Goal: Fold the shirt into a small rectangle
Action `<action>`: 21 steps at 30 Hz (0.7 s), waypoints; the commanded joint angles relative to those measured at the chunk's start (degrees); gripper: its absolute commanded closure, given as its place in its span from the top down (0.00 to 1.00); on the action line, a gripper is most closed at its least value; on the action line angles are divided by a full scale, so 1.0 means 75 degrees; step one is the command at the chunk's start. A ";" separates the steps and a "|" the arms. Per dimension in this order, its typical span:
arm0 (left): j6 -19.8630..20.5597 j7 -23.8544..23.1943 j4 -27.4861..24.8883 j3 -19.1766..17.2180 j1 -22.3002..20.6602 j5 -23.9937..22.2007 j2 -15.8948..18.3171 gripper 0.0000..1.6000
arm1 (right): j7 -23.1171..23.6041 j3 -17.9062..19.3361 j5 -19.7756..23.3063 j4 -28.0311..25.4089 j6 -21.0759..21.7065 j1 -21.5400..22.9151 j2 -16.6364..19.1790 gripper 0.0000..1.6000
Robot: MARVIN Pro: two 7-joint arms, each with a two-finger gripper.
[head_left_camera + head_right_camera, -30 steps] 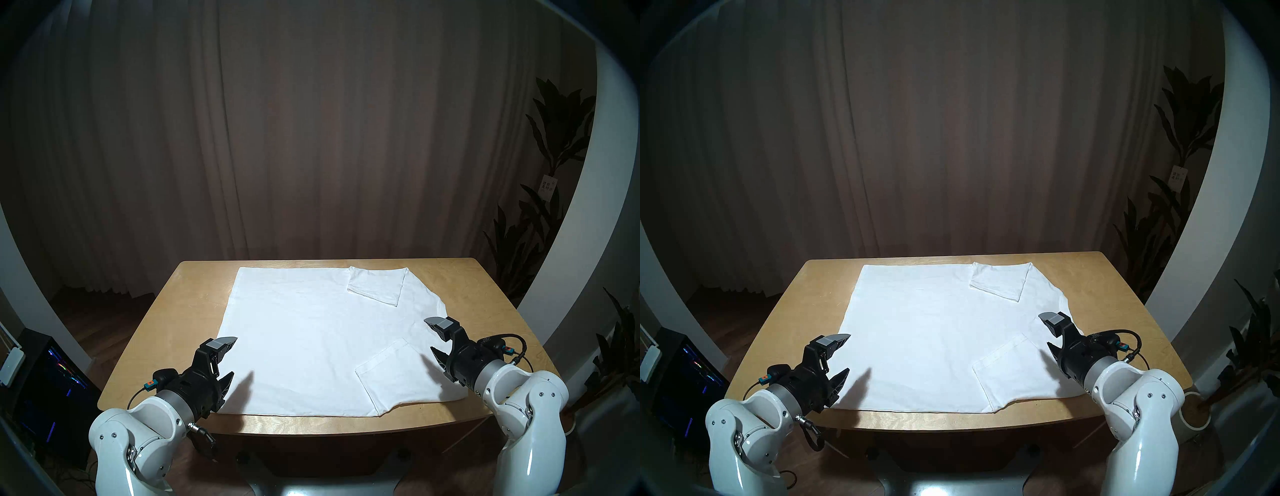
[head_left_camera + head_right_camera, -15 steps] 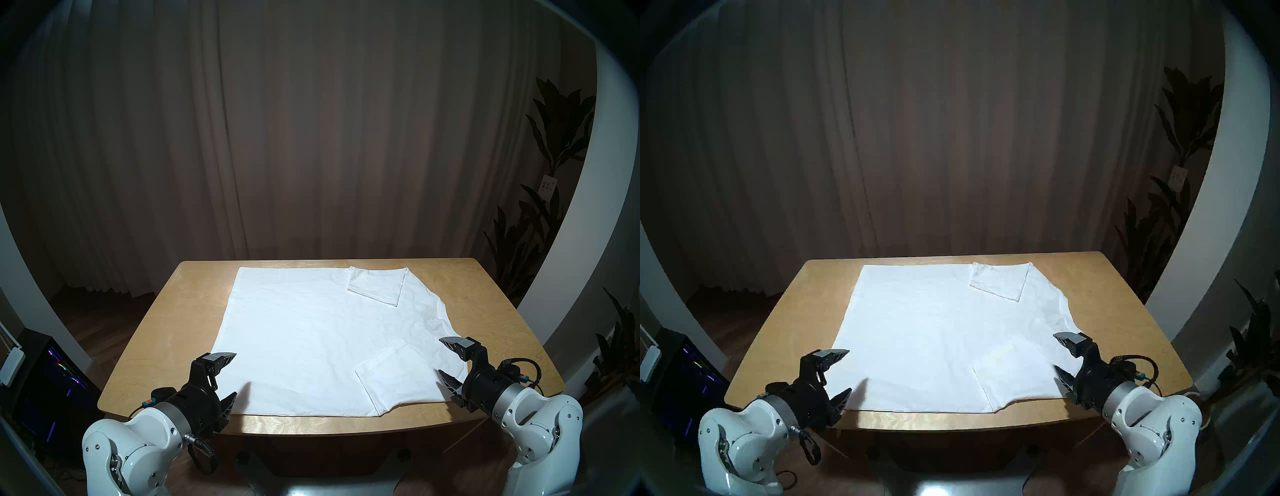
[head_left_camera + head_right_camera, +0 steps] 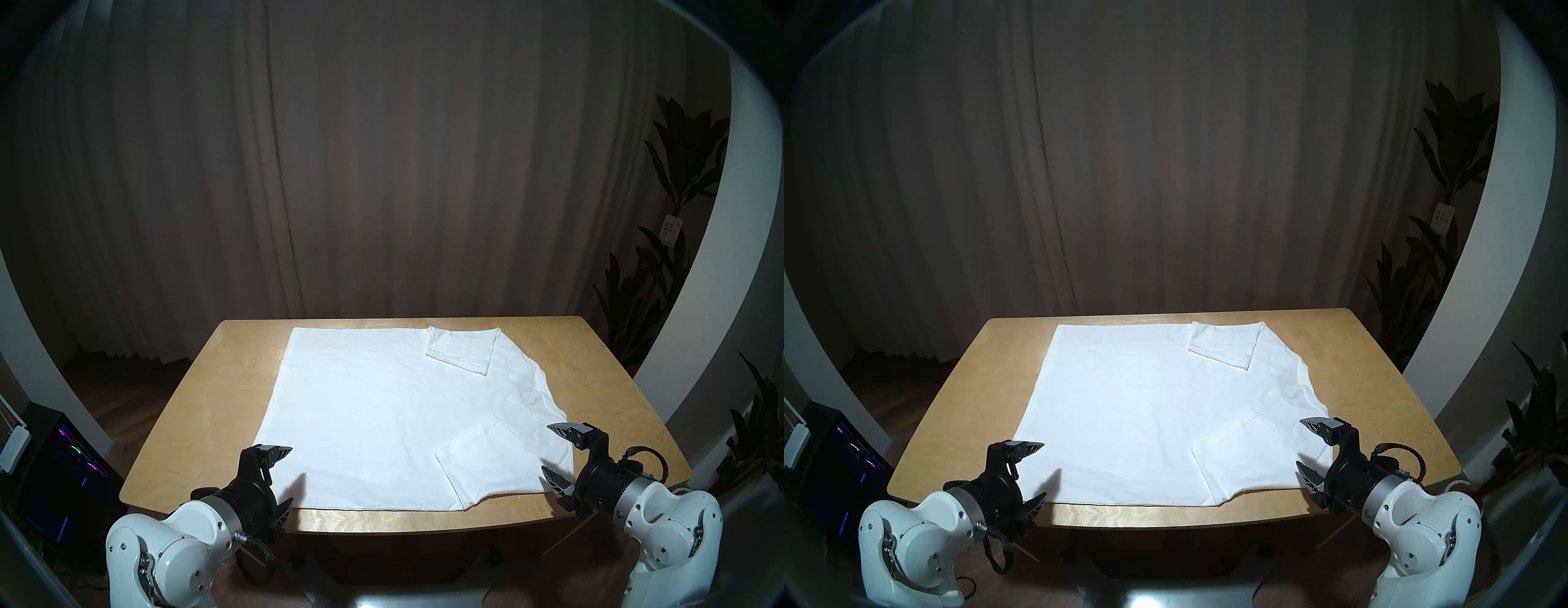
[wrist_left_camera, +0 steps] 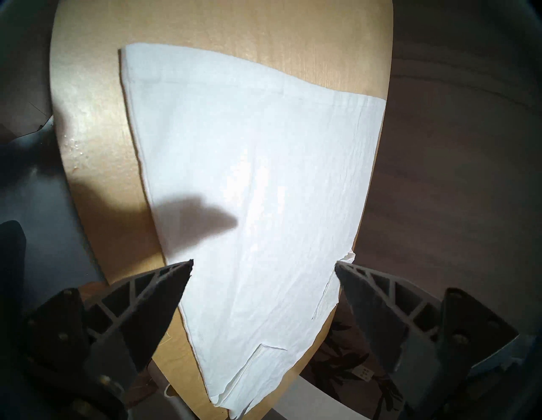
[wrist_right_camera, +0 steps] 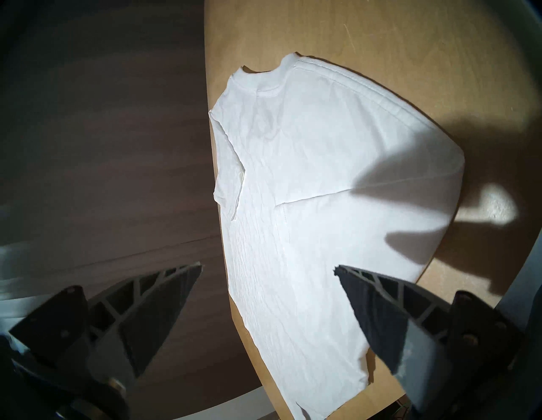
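Observation:
The white shirt (image 3: 382,416) lies flat on the wooden table (image 3: 203,403), hem to the left and ribbed neckline (image 3: 543,390) to the right. Both sleeves are folded onto the body, the far sleeve (image 3: 460,350) and the near sleeve (image 3: 483,463). My left gripper (image 3: 292,474) is open and empty over the shirt's near left corner. My right gripper (image 3: 545,446) is open and empty over the near right corner. The shirt also shows in the head stereo right view (image 3: 1144,403), the left wrist view (image 4: 249,146) and the right wrist view (image 5: 308,176).
Bare wood (image 3: 615,403) borders the shirt on the left, the right and along the near edge. A dark computer case with coloured lights (image 3: 63,467) stands on the floor at the left. Potted plants (image 3: 679,212) stand at the right. A curtain hangs behind the table.
Both arms have drawn back toward the table's near edge and lowered, grippers staying open. The right gripper has uncovered the neckline. The shirt has not moved.

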 commanded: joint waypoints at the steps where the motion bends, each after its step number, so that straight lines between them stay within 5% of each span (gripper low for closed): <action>1: 0.0831 -0.0896 -0.0271 -0.0406 0.0820 -0.0164 0.0065 1.00 | -0.0171 -0.0027 0.0291 0.0055 0.0043 0.0086 0.0143 1.00; 11: 0.1803 -0.2126 0.0486 -0.0835 0.0877 0.0150 -0.0239 1.00 | -0.0052 0.0106 0.0688 0.0255 0.0328 -0.0038 0.0144 1.00; 21: 0.2028 -0.3245 0.0788 -0.0706 0.0456 0.0795 -0.0354 1.00 | 0.0145 0.0444 0.0924 0.0249 0.0458 -0.0156 0.0113 1.00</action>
